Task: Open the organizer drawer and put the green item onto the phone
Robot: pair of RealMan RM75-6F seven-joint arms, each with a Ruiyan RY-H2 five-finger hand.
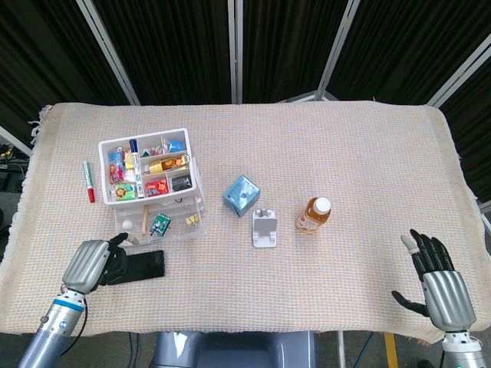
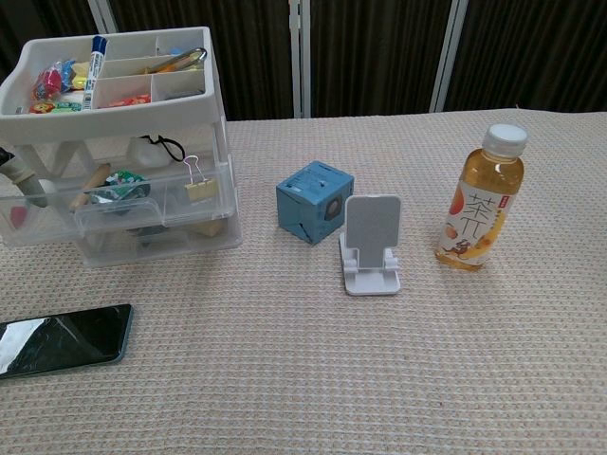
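Observation:
The white organizer (image 1: 152,170) (image 2: 123,85) stands at the left of the table. Its upper clear drawer (image 1: 173,230) (image 2: 204,210) is pulled well out toward me. Inside lies the green item (image 1: 160,224) (image 2: 119,185), among a binder clip and small bits. A black phone (image 1: 140,266) (image 2: 63,340) lies flat in front of the drawer. My left hand (image 1: 90,264) has its fingers curled on the drawer's front left corner, just left of the phone. At the front right table edge my right hand (image 1: 439,282) hovers with fingers spread, holding nothing.
Right of the organizer come a blue cube (image 1: 242,194) (image 2: 315,201), a white phone stand (image 1: 266,228) (image 2: 371,244) and a tea bottle (image 1: 314,215) (image 2: 482,197). A marker (image 1: 88,181) lies on the cloth left of the organizer.

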